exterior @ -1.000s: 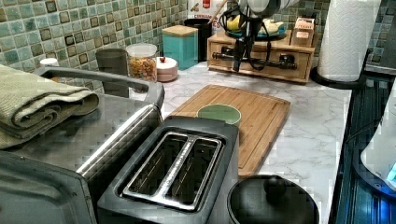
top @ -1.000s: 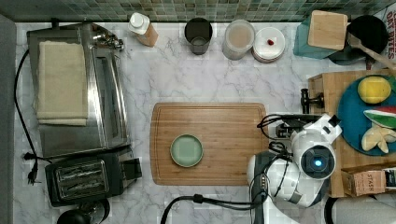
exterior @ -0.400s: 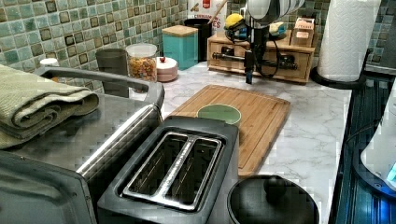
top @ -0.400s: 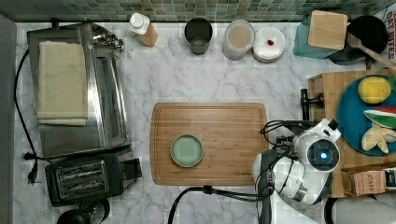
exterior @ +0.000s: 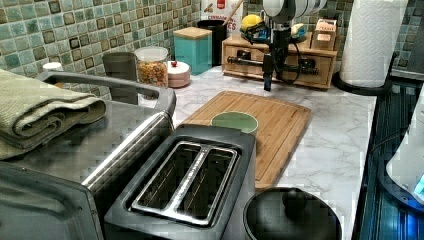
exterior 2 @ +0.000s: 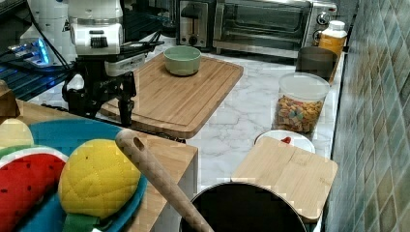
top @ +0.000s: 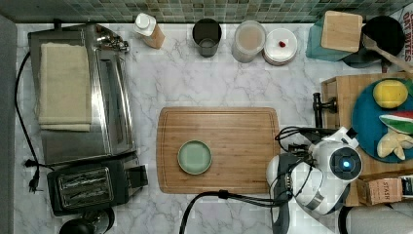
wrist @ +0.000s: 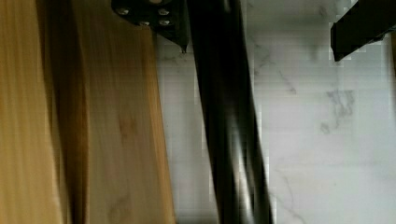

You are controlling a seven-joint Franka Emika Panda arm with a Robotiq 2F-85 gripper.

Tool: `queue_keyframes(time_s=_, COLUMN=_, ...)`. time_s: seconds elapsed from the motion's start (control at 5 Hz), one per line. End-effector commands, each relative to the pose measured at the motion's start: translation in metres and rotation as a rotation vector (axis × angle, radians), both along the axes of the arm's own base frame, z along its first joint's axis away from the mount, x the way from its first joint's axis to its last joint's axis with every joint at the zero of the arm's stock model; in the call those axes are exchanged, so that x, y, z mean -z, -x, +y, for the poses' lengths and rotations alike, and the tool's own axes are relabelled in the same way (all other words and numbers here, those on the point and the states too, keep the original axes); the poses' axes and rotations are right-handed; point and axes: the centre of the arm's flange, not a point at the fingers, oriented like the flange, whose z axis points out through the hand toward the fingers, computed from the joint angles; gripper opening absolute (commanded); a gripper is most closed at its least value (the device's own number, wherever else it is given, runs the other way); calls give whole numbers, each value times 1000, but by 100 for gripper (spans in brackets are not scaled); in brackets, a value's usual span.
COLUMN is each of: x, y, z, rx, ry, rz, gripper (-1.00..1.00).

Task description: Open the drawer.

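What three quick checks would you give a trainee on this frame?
1. True or false: the round green bowl sits on the bamboo cutting board.
2. Between the open end effector fingers lies: A) a wooden spoon, B) the light wooden drawer's long black metal bar handle, C) a power cord.
3. What lies on the silver toaster oven?

Key: 1 true; 2 B; 3 a folded beige towel.
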Motion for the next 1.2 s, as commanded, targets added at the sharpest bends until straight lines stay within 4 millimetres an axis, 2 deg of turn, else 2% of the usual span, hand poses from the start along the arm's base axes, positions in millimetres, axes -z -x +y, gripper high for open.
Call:
queue_keyframes(time_s=0.2, x=-19, y=-39, z=131, rx=-163, ry=-55, rz=-14, gripper=100)
queue_keyframes(time_s=0.6, x=-25, y=-26, z=217, rx=-202, ry=-61, rz=-36, gripper=100)
queue_keyframes(time_s=1.0, x=-30, y=-25, z=274, rx=-244, ry=-111, rz=-29, gripper=100)
queue_keyframes(time_s=1.2, x=-26, y=-25, z=290, rx=-242, ry=-100, rz=-69, gripper=100)
